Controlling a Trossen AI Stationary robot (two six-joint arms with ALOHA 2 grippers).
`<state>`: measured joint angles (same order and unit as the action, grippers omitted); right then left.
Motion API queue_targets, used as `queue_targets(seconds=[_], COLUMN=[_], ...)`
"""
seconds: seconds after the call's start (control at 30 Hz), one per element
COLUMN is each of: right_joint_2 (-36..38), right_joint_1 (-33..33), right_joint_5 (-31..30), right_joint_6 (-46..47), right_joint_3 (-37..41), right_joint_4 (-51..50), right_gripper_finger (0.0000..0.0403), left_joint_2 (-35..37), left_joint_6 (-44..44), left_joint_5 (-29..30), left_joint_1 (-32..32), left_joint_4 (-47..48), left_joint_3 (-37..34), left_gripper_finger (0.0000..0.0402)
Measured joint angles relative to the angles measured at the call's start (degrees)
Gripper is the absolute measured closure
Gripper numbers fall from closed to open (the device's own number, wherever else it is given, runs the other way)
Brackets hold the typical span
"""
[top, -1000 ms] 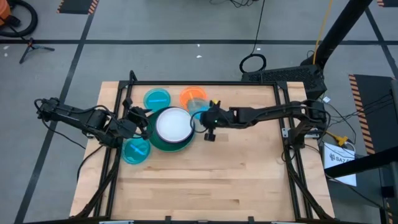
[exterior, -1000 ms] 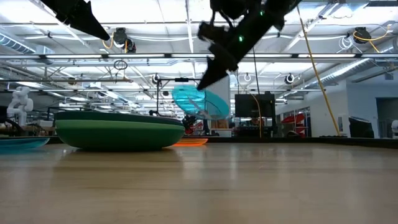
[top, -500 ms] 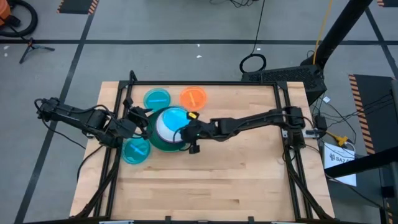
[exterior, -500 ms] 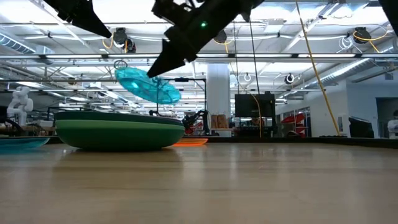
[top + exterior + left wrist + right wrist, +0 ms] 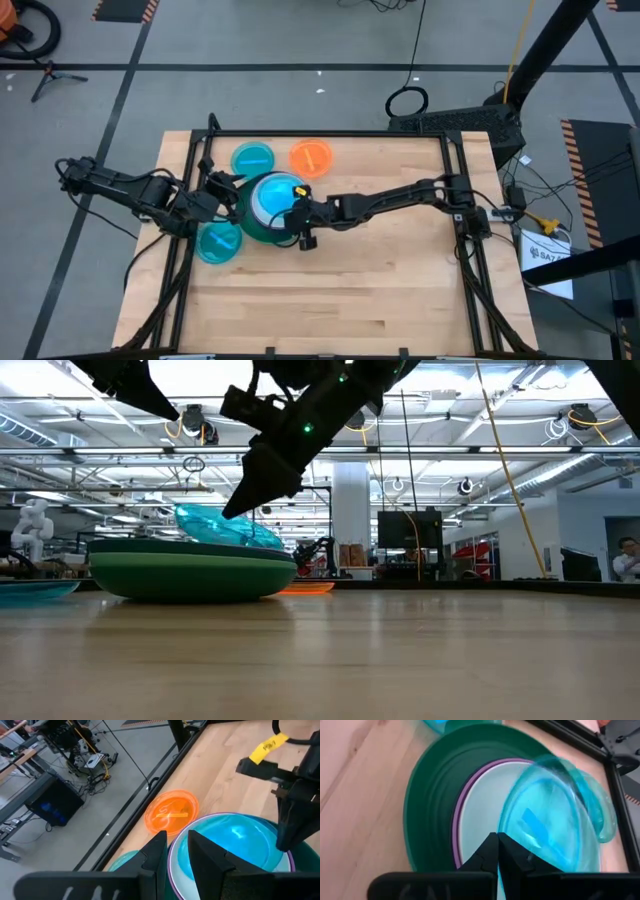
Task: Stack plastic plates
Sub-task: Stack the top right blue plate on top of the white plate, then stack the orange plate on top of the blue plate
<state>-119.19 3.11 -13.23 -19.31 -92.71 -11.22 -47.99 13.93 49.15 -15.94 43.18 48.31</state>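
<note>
A stack sits left of the table's centre: a dark green plate (image 5: 243,222) at the bottom, then a purple plate (image 5: 456,822) and a white plate (image 5: 479,815). A translucent blue plate (image 5: 270,196) lies tilted over the stack, and my right gripper (image 5: 297,213) is shut on it, reaching in from the table's right. My left gripper (image 5: 228,193) hangs open above the stack's left rim, well clear of it in the low view (image 5: 160,410). Two more blue plates (image 5: 252,158) (image 5: 220,241) and an orange plate (image 5: 311,157) lie flat on the table. My right gripper pinches the blue plate's rim (image 5: 512,837) between its two fingers, on the plate's near-right side. The fingers slant down from the table's right. The plate sits tilted (image 5: 225,527), low over the stack, and its lower side seems to meet the stack's top.
The near half and the right half of the wooden table (image 5: 380,280) are bare. A black frame rail (image 5: 320,133) runs along the far edge. The orange plate and one blue plate lie just beyond the stack, the other blue plate at its near-left.
My right gripper carried the blue plate from beside the orange plate toward the table's left, over the stack, then down. The plate, still held tilted, now hangs over the stack, covering the white plate.
</note>
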Motion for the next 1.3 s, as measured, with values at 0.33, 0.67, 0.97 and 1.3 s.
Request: queue_targets(seconds=[0.33,0.67,0.97,1.3], right_joint_2=[0.11,0.1,2.1,6.34], right_joint_1=[0.0,-0.05,-1.31,-3.12], right_joint_5=[0.01,-0.09,-3.9,-6.4], right_joint_6=[0.65,2.93,18.63,27.62], right_joint_3=[-0.02,-0.02,-1.85,-2.84], right_joint_4=[0.23,0.23,-1.32,-4.19], right_gripper_finger=[0.0378,0.0337,0.0342,0.0344], left_joint_2=[0.0,0.0,0.0,-0.02], left_joint_6=[0.04,0.1,0.62,1.51], left_joint_5=[0.0,0.0,-0.01,-0.02], left_joint_1=[0.0,0.0,0.0,0.0], left_joint_4=[0.02,0.02,0.04,0.35], left_joint_3=[0.0,0.0,0.0,0.0], left_gripper_finger=[0.0316,0.0316,0.0316,0.0316])
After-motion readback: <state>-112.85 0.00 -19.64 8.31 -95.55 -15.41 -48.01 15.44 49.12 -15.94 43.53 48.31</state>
